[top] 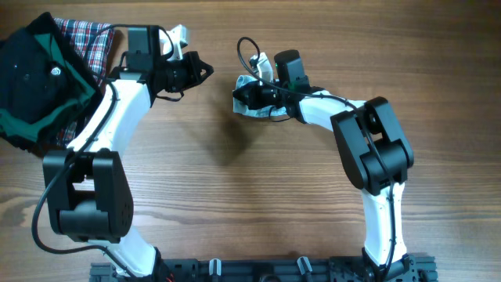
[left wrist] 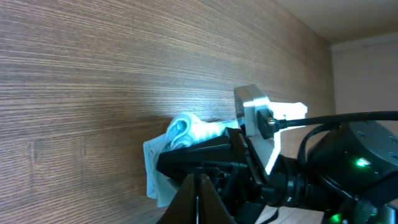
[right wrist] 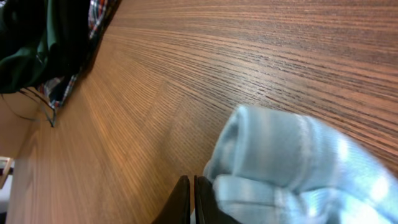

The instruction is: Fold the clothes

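The clothes are one small pale-blue ribbed garment, bunched up on the wooden table at the centre back. My right gripper lies low over it. In the right wrist view the jaws are closed together, with the garment pressed against the right finger and no cloth seen between them. My left gripper is shut and empty, hovering a little to the left of the garment. In the left wrist view its jaws point at the garment and at the right arm's dark gripper on top of it.
A black-and-green garment lies heaped on a red plaid cloth at the back left corner. Both show at the top left of the right wrist view, the dark garment and the plaid. Bare wood lies in front of both arms.
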Robot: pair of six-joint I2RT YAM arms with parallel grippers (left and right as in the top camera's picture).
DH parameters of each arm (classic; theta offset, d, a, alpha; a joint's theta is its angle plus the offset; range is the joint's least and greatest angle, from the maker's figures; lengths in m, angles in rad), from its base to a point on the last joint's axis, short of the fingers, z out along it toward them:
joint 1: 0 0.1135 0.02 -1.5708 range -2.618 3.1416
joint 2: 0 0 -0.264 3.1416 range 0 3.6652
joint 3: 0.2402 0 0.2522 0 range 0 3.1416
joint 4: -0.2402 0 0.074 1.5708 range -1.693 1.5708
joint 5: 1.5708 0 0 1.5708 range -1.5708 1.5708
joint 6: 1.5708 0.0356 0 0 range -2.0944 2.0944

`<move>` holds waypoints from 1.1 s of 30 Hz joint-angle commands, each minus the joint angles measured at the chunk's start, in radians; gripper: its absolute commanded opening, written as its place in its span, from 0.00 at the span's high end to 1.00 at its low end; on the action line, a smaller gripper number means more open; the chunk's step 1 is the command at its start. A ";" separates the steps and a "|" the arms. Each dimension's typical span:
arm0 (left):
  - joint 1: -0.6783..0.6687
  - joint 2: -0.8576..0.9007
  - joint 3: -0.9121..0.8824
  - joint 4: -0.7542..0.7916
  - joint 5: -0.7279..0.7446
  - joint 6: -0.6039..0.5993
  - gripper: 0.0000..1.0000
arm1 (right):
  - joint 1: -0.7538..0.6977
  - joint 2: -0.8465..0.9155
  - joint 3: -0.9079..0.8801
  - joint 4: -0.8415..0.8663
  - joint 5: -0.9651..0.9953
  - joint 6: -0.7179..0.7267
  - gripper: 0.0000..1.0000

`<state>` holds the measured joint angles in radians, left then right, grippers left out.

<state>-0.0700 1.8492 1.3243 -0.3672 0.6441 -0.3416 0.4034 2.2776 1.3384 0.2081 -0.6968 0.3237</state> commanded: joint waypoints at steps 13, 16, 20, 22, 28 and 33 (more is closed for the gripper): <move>0.005 0.010 0.009 -0.005 -0.010 0.024 0.96 | -0.048 0.007 0.054 0.002 -0.133 0.008 0.95; 0.005 0.010 0.009 -0.005 -0.010 0.024 0.96 | -0.063 -0.045 0.075 0.002 -0.220 0.018 0.72; 0.005 0.010 0.009 -0.008 -0.033 0.024 0.96 | -0.077 -0.109 0.087 0.011 -0.322 0.027 0.29; 0.006 0.010 0.009 -0.010 -0.036 0.024 0.96 | -0.086 -0.140 0.088 0.024 -0.347 0.056 0.24; 0.010 0.010 0.009 -0.035 -0.036 0.025 0.96 | -0.122 -0.225 0.088 0.038 -0.404 0.085 0.14; 0.000 0.037 0.008 -0.050 -0.036 0.077 0.96 | -0.162 -0.274 0.088 -0.014 -0.380 0.095 0.07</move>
<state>-0.0692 1.8515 1.3243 -0.4110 0.6144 -0.3225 0.2726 2.0525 1.4029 0.2279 -1.0584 0.4076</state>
